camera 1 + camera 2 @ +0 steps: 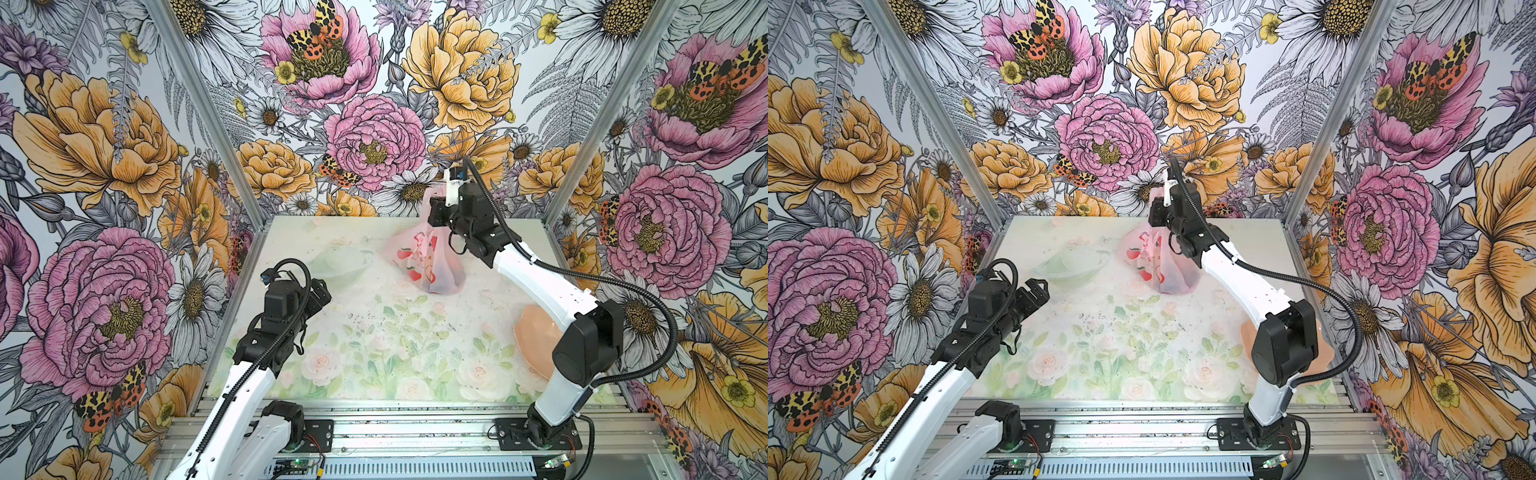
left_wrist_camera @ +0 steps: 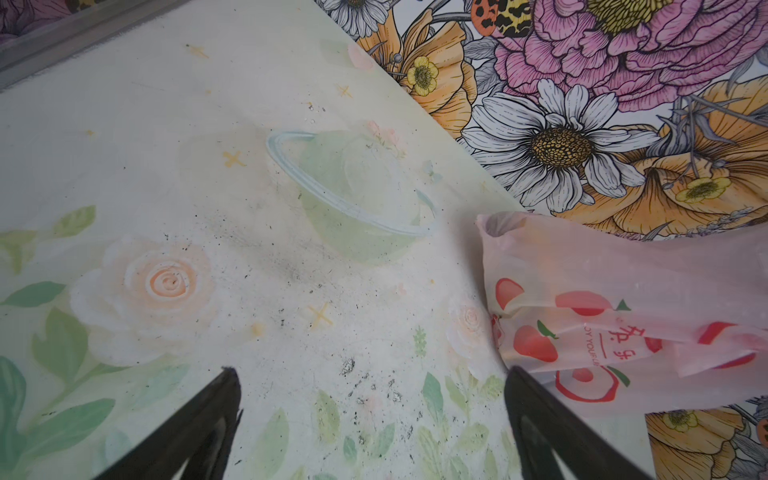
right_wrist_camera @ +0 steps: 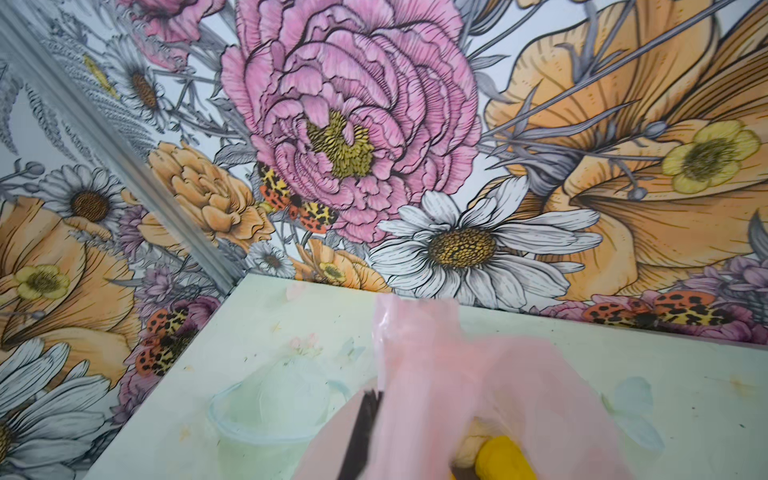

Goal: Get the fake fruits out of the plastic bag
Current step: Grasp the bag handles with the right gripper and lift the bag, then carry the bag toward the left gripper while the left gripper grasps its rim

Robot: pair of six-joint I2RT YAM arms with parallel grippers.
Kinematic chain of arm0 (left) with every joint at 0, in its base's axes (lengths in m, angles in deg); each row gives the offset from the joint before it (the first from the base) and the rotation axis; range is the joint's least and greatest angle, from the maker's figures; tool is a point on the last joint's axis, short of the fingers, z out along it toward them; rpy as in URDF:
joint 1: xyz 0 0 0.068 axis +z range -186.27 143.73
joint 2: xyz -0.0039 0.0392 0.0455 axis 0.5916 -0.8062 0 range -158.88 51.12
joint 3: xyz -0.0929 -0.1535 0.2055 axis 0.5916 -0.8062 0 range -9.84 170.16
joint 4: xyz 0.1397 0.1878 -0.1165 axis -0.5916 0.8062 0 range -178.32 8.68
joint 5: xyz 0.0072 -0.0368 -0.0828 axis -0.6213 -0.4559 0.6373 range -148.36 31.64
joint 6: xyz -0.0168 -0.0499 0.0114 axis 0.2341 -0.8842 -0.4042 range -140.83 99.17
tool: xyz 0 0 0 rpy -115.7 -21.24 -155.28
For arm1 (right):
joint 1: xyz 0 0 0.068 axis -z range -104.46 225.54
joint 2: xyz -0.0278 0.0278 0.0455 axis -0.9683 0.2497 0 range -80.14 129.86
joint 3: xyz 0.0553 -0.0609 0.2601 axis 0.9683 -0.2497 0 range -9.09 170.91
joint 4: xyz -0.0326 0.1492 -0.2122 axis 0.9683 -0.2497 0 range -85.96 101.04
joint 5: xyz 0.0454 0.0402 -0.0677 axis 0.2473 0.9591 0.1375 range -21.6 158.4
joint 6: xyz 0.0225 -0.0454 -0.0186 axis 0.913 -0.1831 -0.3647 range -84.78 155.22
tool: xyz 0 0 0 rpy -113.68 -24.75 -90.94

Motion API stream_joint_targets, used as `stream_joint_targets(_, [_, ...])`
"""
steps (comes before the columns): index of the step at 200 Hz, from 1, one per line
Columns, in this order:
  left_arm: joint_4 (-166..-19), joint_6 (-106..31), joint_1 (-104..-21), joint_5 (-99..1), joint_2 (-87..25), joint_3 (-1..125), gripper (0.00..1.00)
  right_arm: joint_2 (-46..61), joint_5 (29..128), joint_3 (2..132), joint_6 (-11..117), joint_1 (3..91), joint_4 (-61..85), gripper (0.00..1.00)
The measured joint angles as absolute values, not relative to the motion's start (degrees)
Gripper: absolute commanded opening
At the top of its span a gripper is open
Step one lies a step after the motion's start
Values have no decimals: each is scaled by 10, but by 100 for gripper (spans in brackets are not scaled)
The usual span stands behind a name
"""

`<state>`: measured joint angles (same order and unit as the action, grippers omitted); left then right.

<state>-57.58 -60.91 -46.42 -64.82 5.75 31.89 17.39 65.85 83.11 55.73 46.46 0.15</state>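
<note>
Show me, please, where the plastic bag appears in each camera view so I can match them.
Top view: plastic bag at the table's far middle.
Top view: same spot, a little further left.
Left wrist: bag beside the pale green bowl.
Right wrist: close up, pink film in the foreground.
Shared landmark: that bowl, beside the bag in every view.

Left arm point(image 1: 245, 386): elbow bent, forearm angled up and forward, wrist near level. Left hand point(image 1: 324, 291) held low at near left, fingers point(image 2: 208, 419) spread wide, nothing between them. Right arm point(image 1: 540, 286): stretched far forward and up, wrist bent. Right hand point(image 1: 434, 208) held high, fingers point(image 3: 363, 419) pressed together, pinching top of plastic bag point(image 1: 424, 257).
</note>
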Motion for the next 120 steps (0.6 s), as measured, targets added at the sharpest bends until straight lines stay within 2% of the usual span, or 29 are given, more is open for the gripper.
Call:
stream_joint_targets(32, [-556,-608,-462,-625,47,361,99,109,607,744,551,377,4,0])
stream_joint_targets(84, [-556,-615,-634,-684,-21,427,99,76,542,697,549,251,-21,0])
stream_joint_targets(120, [-553,-616,-643,-710,-17,417,99,58,521,689,547,191,-57,0])
